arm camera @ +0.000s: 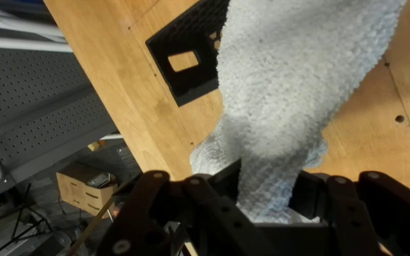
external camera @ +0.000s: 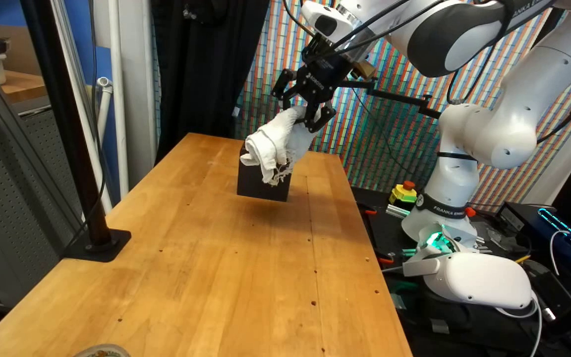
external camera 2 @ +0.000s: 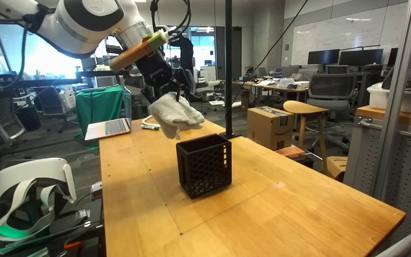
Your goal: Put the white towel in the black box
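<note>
Presumably hung high for clearance
Gripper [arm camera: 267,186] pinched white towel [external camera 2: 177,112] near black box [external camera 2: 205,171], between long edges of the counter [external camera 2: 280,210].

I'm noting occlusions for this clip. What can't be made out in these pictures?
Black plastic lattice box: in the wrist view, partly covered by the white textured towel and cut off by the top edge.
Pale-rimmed rounded object: in an exterior view, cut off by the bottom edge.
Large white wall board: in an exterior view, marks too faint to read.
</note>
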